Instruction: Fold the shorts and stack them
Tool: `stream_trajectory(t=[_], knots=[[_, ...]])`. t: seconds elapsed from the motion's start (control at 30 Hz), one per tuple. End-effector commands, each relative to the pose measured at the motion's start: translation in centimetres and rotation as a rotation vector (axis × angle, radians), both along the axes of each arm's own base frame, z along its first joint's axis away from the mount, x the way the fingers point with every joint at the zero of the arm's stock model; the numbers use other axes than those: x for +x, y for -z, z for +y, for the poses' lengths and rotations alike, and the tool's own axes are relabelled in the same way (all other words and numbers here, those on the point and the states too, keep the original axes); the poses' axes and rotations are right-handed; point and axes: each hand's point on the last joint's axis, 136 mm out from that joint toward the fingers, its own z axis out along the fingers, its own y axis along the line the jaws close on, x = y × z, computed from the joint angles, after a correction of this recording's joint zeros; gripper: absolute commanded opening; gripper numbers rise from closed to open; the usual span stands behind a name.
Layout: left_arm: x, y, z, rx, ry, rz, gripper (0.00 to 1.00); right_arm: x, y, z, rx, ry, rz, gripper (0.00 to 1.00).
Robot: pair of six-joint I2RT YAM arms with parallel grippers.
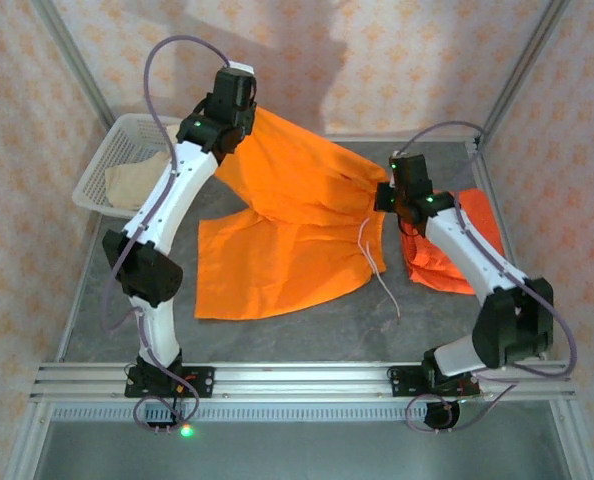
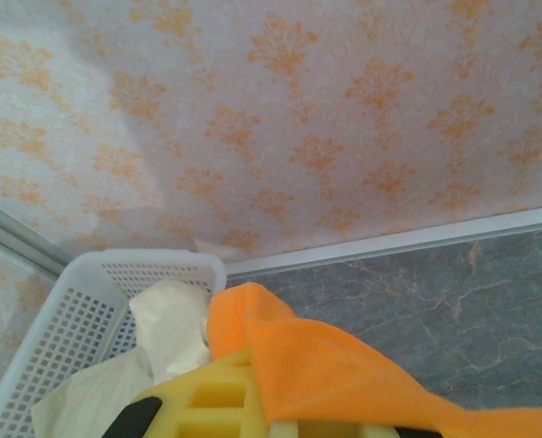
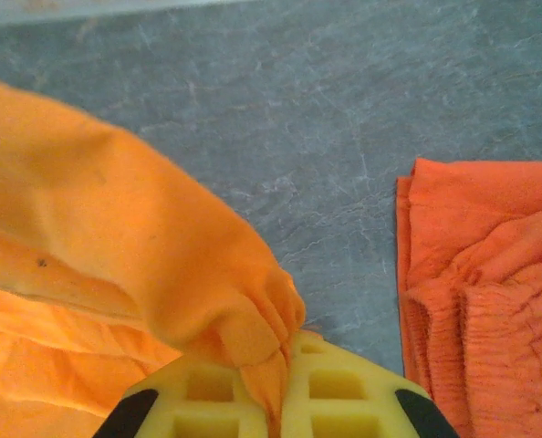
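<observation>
The spread orange shorts point(image 1: 287, 235) are strung between the 2 grippers. One edge is lifted and stretched from the left gripper point(image 1: 245, 108) across to the right gripper point(image 1: 387, 195). The rest of the cloth slopes down toward the arm bases and lies flat on the grey table point(image 1: 307, 335).

The left gripper point(image 2: 271, 415) is clamped tight on 1 corner, and in its wrist view the orange cloth drapes over its yellow pads point(image 2: 207, 401). The right gripper point(image 3: 276, 383) is pinched just as tightly on a gathered bunch of the same shorts. That bunch comes out from between its yellow pads point(image 3: 198, 401) and runs away to its left. A white drawstring point(image 1: 379, 262) trails from just below the right gripper down onto the table, on the side nearer the bases.

The folded orange shorts point(image 1: 472, 225) lie just to the right of the right gripper, partly under that arm. In the wrist view a strip of bare table separates them point(image 3: 490, 301) from the held pair.

The cream shorts point(image 1: 137, 180) sit bunched in the white mesh basket point(image 1: 102, 160), to the left of the left gripper and lower than it. Its wrist view shows them point(image 2: 166, 328) inside the basket point(image 2: 61, 338), close beside the held corner. Beyond the left gripper stands the patterned wall point(image 2: 280, 119).
</observation>
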Motion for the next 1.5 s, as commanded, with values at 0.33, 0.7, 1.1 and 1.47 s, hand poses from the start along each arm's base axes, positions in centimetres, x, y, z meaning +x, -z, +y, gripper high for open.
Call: stream_trajectory(t=[0.33,0.7,1.1,1.47], knots=[[-0.6,-2.3,2.3,0.029,-0.066,-0.162,0.00,3.2,-3.0,-1.7,-0.083,-0.078,-0.143,0.05],[-8.3,3.8,5.8,0.026,-0.150,-0.086,0.00,-1.3,-0.2,-1.5,-0.106,-0.182,-0.126,0.06],[-16.2,12.1,6.8,-0.073,-0.206,0.028,0.00,-4.0,3.0,-1.7,-0.159,-0.260,-0.030,0.06],[-21.9,15.8,7.8,-0.026,-0.247,0.086,0.00,-7.1,4.7,-1.8,-0.196,-0.295,0.044,0.08]])
